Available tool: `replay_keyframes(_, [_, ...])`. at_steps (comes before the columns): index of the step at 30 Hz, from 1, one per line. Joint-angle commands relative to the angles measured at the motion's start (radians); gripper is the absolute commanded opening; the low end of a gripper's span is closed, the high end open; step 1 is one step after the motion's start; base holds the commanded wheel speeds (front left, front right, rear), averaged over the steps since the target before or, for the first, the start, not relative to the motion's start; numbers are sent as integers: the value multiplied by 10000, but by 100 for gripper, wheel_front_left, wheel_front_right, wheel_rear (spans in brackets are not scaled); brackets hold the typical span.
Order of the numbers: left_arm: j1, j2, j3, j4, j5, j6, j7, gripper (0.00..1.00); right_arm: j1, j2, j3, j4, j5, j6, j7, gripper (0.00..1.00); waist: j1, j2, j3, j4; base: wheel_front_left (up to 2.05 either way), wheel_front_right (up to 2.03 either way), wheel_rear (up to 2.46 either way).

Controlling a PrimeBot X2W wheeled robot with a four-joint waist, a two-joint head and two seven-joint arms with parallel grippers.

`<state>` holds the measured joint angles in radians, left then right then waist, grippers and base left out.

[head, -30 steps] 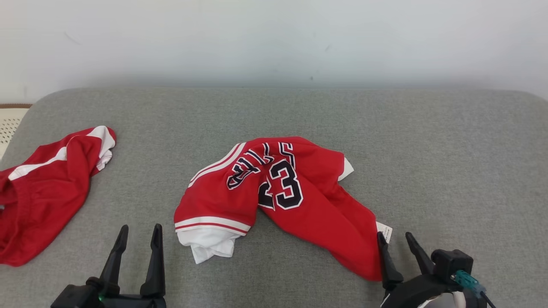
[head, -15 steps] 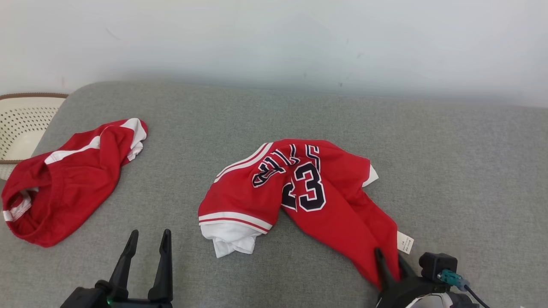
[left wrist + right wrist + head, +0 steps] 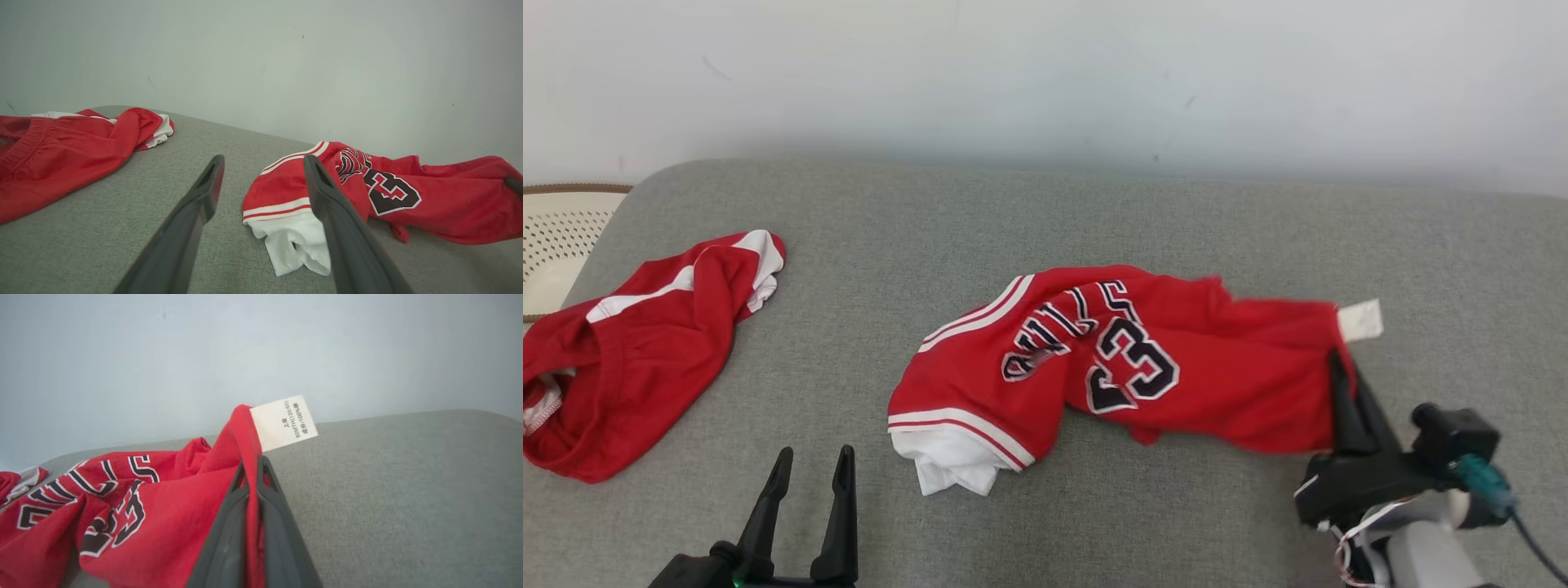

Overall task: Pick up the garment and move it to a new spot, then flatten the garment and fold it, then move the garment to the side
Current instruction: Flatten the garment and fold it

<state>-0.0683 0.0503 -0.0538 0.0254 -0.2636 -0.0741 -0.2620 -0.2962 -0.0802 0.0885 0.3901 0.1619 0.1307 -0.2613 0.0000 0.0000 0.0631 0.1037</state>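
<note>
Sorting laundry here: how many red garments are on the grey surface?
2. The number 23 jersey lies mid-surface, its right end pinched in the shut right pincer; the other red garment lies at the far left, near the basket. None seems hidden.

Bare cushion [image 3: 849, 286] between shorts [image 3: 637, 359], jersey [image 3: 1233, 384]

The jersey [image 3: 1127, 367] is red, with white-striped trim, dark lettering and a 23. White fabric pokes out at its near left end. It lies crumpled on the middle of the grey cushion [image 3: 1045, 212], drawn out rightwards, its right end lifted, where a white label [image 3: 1361, 319] sticks out.
</note>
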Motion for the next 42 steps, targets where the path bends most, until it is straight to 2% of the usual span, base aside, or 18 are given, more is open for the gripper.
replay_keyframes(1, [47, 4, 5, 6, -46, 32, -44, 100, 96, -39, -17, -123, -54, 1, -47, 0, 0, 0, 27, -9, 0, 0, 0])
replay_keyframes(4, [42, 2, 2, 43, 1, 24, -44, 100, 269, -59, -353, -1313, -182, 2, -24, 0, 0, 0, 73, 13, 0, 0, 0])
replay_keyframes(10, [-51, 2, -16, 69, -17, 14, -44, 100, 560, -152, -802, -3272, -449, 2, 944, 0, 0, 0, 148, 193, 0, 0, 0])
replay_keyframes(15, [-130, 3, -98, 109, -92, 50, -44, 100, 397, -400, -767, -3653, -394, 2, 1588, 0, 0, 0, 235, 372, 0, 0, 0])
replay_keyframes(21, [-354, 1, -249, 176, -182, 50, -44, 100, -1088, -933, -397, -2181, -465, 1, 1620, 0, 0, 0, 505, 585, 0, 0, 0])
replay_keyframes(36, [-932, 2, -898, 327, -368, 26, -45, 100, -5361, -1749, 147, 4200, -670, -2, 793, 0, 0, 0, 1167, 1284, 0, 0, 0])
replay_keyframes(38, [-1001, 2, -998, 367, -359, 27, -45, 100, -5805, -1807, 91, 4978, -840, -2, 749, 0, 0, 0, 1205, 1381, 0, 0, 0])
replay_keyframes(39, [-1001, 2, -998, 367, -359, 27, -45, 100, -5805, -1807, 91, 4978, -840, -2, 749, 0, 0, 0, 1205, 1381, 0, 0, 0])
replay_keyframes(40, [-1011, 1, -1044, 388, -378, 34, -45, 100, -6020, -1837, 75, 5325, -954, -2, 697, 18, 0, 0, 1220, 1424, 0, 0, 0])
replay_keyframes(41, [-1024, 1, -1084, 408, -394, 53, -45, 100, -6206, -1840, 26, 5670, -1028, -2, 688, 67, 0, 0, 1226, 1455, 0, 0, 0])
replay_keyframes(42, [-1044, 2, -1121, 416, -401, 74, -45, 100, -6326, -1851, -50, 6073, -1068, -2, 852, 100, 0, 0, 1221, 1475, 0, 0, 0])
